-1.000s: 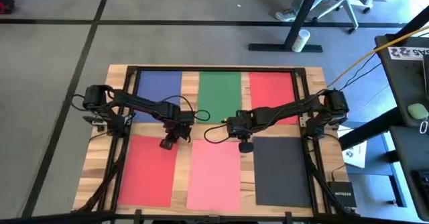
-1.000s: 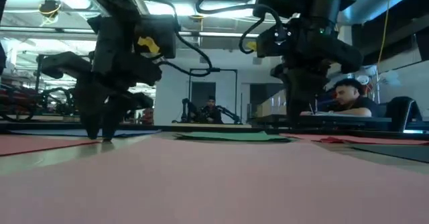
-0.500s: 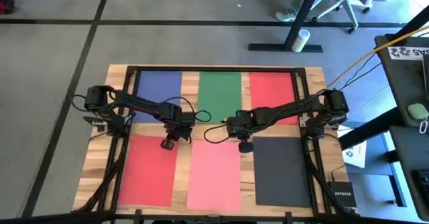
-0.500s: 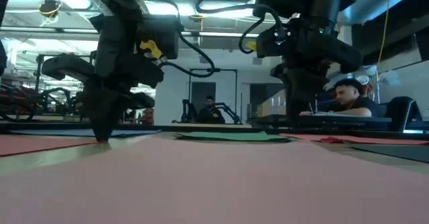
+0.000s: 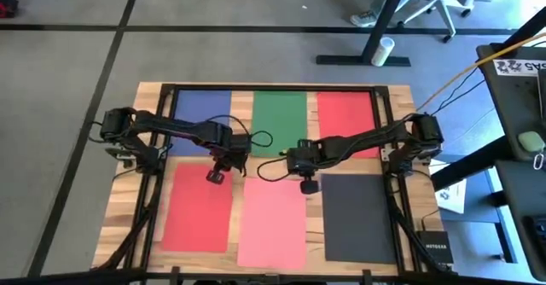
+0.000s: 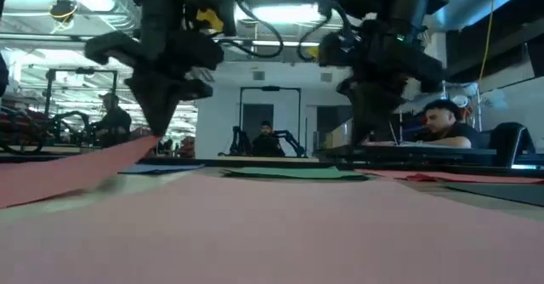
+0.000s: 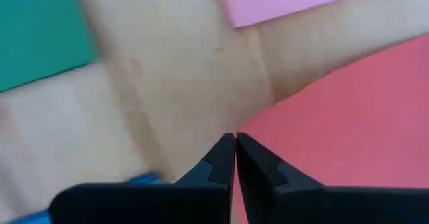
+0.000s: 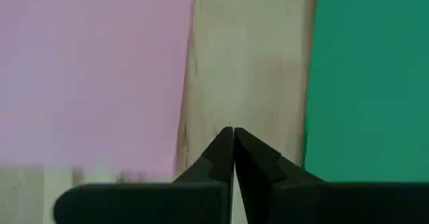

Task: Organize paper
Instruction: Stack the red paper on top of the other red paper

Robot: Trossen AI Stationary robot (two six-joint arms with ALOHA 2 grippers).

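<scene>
High view is showing six sheets laid out on the wooden table [image 5: 128, 234]: blue sheet [image 5: 203, 107], green sheet [image 5: 279, 119] and a red sheet [image 5: 345, 114] along the far row, then another red sheet [image 5: 198, 210], the salmon pink sheet [image 5: 273, 225] and the dark grey sheet [image 5: 358, 218] in the near row. Left gripper [image 5: 217, 176] is pinching the far corner of that near red sheet with its fingers pressed together, and low view has that corner lifting off the table. Right gripper [image 5: 307, 185] is hanging with fingers closed on nothing, over the bare strip between the green and pink sheets.
</scene>
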